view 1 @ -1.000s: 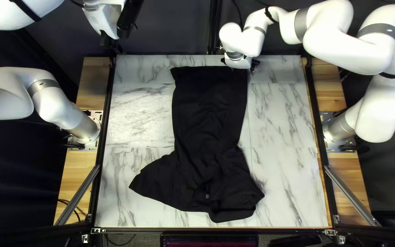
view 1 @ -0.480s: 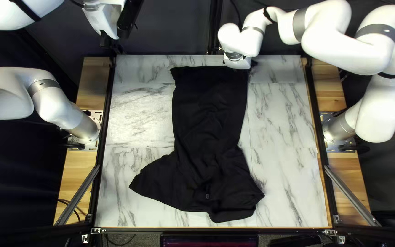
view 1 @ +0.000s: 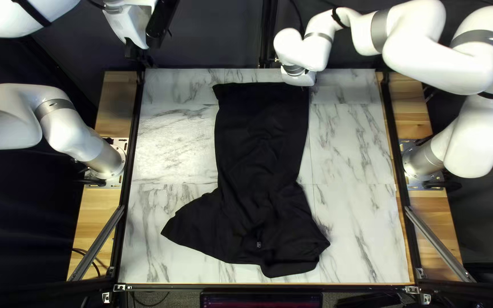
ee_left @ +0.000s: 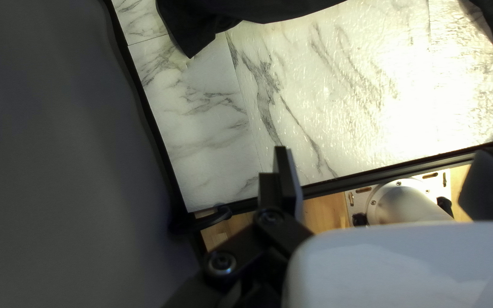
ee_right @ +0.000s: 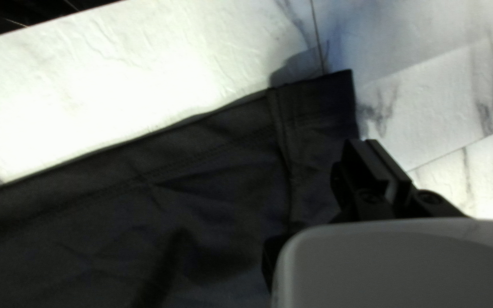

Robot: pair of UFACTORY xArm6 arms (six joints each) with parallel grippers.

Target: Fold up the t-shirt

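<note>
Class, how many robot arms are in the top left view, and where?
2. The left arm is based at the table's left edge, part of it out of view; the right arm, at the right edge, its far end by the t-shirt.

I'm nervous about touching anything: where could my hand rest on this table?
The marble tabletop is bare between the black t-shirt and the left rail, and between shirt and right rail. It's crowded at the shirt's far end, where the right pincer is.
</note>
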